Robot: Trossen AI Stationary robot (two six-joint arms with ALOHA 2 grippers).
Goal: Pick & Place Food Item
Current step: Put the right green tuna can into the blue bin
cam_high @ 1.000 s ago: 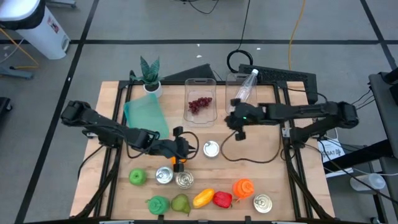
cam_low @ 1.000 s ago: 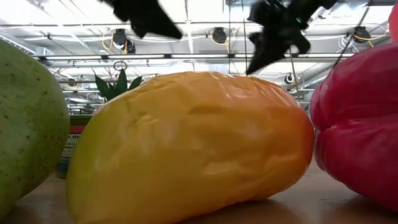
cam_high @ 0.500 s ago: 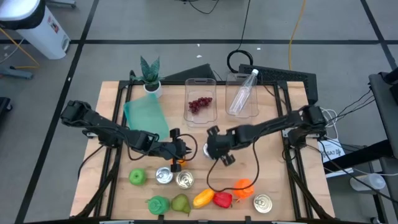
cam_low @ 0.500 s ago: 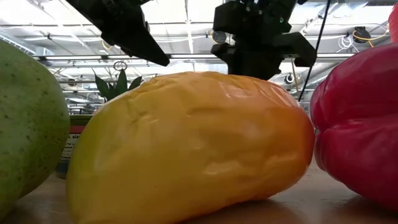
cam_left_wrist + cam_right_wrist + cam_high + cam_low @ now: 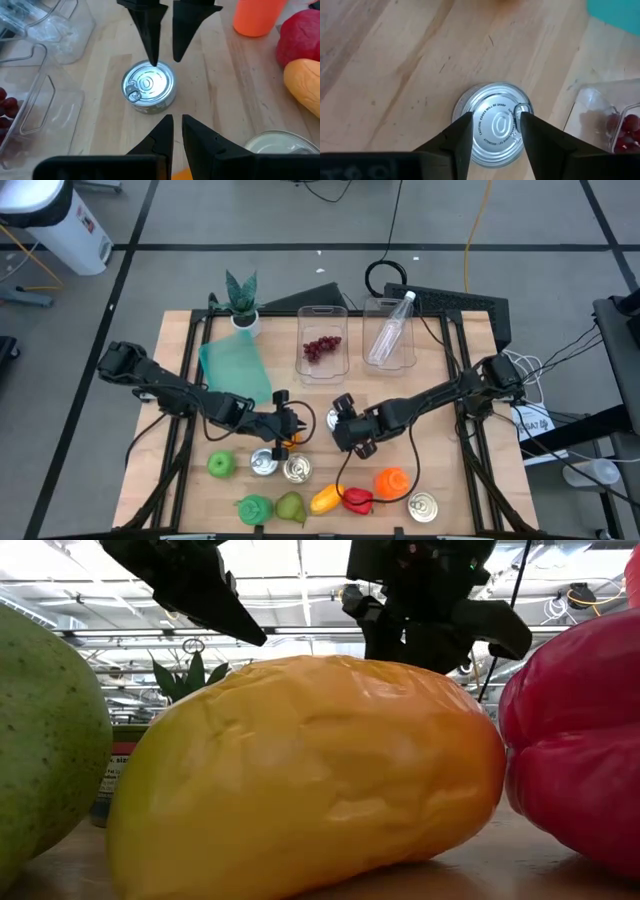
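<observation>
A silver pull-tab tin can (image 5: 148,89) stands upright on the wooden table, mid-table. My right gripper (image 5: 496,120) hangs open right over its lid (image 5: 492,127), fingers slanting down from the table's right; in the high view it (image 5: 342,423) covers most of the can. My left gripper (image 5: 177,125) is shut a short way to the can's left (image 5: 295,423) and points at it. A small orange thing (image 5: 287,443) shows under my left gripper; I cannot tell whether it is held. My right gripper has one fingertip (image 5: 152,61) at the can's far rim, but I cannot tell whether it touches. The gap between its fingers is narrower than the lid.
Along the near edge lie a green apple (image 5: 220,465), two tins (image 5: 280,467), a green pepper (image 5: 255,507), a pear (image 5: 290,507), a yellow mango (image 5: 327,498), a red pepper (image 5: 357,500), an orange piece (image 5: 392,482) and another tin (image 5: 423,506). Clear boxes with grapes (image 5: 322,346) and a bottle (image 5: 392,330) stand at the far side.
My right gripper has swung from the clear boxes at the far side toward the near left, come down over the tin can mid-table, rolled somewhat, and opened. The can has stayed where it was.
</observation>
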